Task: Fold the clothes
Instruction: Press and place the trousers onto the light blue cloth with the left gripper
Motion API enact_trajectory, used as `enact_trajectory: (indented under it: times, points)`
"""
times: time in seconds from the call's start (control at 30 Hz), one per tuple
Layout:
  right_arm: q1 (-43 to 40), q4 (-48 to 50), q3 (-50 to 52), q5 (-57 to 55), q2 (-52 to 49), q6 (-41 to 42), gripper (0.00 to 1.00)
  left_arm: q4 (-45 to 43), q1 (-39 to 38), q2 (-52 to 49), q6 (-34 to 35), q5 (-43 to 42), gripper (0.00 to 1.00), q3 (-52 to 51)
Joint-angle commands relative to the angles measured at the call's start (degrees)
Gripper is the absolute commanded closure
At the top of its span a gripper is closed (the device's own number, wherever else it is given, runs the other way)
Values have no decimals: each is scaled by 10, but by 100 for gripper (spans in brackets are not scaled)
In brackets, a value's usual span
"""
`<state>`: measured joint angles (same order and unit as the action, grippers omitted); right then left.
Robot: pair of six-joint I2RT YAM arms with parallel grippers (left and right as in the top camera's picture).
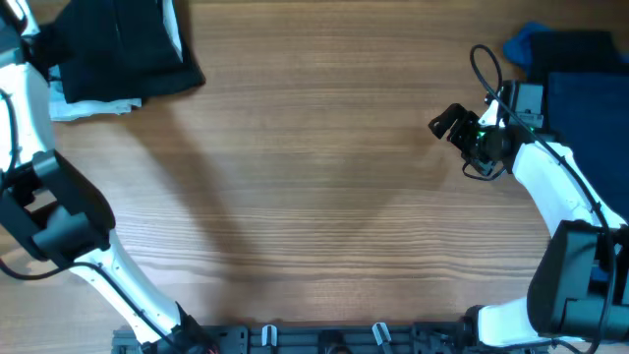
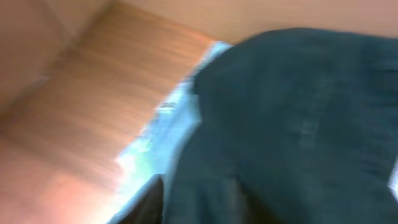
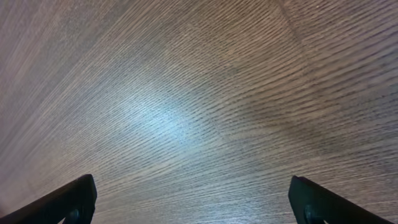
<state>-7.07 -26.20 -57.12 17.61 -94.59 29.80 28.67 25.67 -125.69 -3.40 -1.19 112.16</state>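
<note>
Clothes [image 1: 123, 54] lie in two piles on one table [image 1: 314, 197].

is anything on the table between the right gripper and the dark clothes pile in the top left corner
Nothing visible. In the overhead view only bare wooden table lies between the right gripper and the dark clothes pile. The right wrist view shows just wood grain between its open jaws.

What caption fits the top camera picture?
Dark clothes top left, blue clothes right, right gripper over wooden table.
</note>
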Motion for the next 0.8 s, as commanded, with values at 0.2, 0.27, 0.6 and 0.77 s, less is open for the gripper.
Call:
enact_trajectory:
  times: [0.2, 0.27, 0.6, 0.77]
  points:
    - [0, 1, 4, 5, -1, 4, 0, -113, -27, -85, 54, -25, 96, 14]
    - [0, 1, 4, 5, -1, 4, 0, -129, -23, -121, 53, 3, 96, 14]
    - [0, 1, 4, 5, -1, 4, 0, -107, 4, -105, 52, 68, 88, 14]
    - [0, 1, 4, 5, -1, 4, 0, -154, -46, -23, 56, 2, 84, 14]
